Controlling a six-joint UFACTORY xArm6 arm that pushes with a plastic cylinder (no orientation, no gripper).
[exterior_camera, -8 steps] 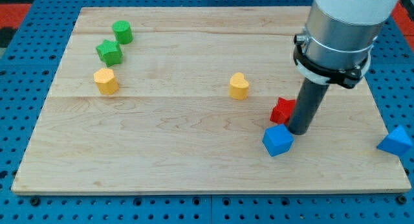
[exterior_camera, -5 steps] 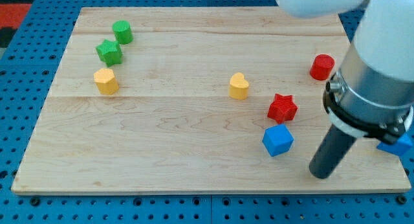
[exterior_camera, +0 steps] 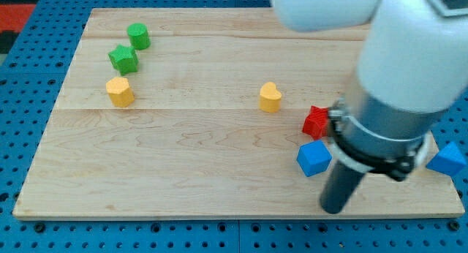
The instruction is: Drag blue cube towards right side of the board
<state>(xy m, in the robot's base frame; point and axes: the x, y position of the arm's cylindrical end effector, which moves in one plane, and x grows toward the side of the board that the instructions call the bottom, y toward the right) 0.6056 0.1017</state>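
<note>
Blue cube (exterior_camera: 314, 158), red star (exterior_camera: 316, 122), pale wooden board (exterior_camera: 190, 165), dark tool (exterior_camera: 333, 208).

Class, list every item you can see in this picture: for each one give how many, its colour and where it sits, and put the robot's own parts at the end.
Board: one, pale wood, fills most of the view.
Pegboard base: one, blue, around the board.
Green cylinder: one, green, near the view's top left.
Green star: one, green, just below the cylinder.
Yellow blocks: two, one at the view's left, one near the middle.
Red star: one, red, right of middle, partly hidden by the arm.
Blue cube: one, blue, just below the red star.
Second blue block: one, blue, at the view's right edge.
Arm: one, white and grey, at the view's right.
My tip: one, dark, below and right of the blue cube, apart from it.
</note>
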